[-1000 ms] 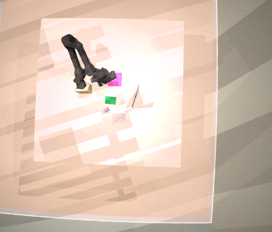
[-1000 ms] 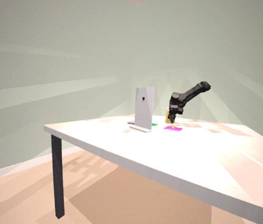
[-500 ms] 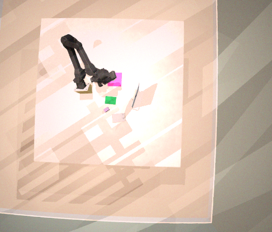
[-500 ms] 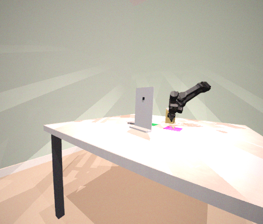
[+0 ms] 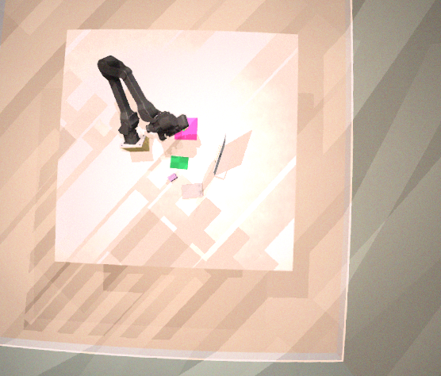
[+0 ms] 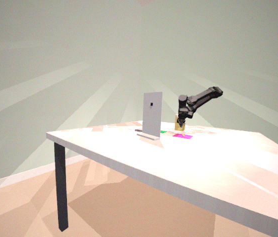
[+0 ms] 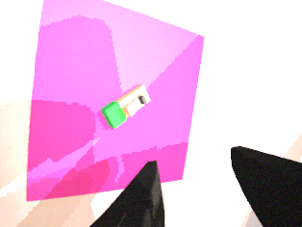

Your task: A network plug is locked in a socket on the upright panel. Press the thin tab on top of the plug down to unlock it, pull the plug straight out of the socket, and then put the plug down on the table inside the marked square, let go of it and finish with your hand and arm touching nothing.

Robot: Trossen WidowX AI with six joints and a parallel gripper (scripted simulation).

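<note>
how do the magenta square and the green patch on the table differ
The magenta square is the larger of the two; the green patch is smaller and looks wider than deep. The magenta square has the plug lying on it, while the green patch is bare. The gripper overhangs the magenta square's edge; the green patch lies apart from the arm, nearer the panel's base. Both are flat coloured marks on the tabletop.

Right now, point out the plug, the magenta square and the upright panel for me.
plug [image 7: 123,109]: wrist view, on its pale body beside the green end.
magenta square [image 7: 77,59]: wrist view, on a bare part of it above the plug.
upright panel [image 6: 152,114]: exterior view, on its flat grey face below the socket.
</note>
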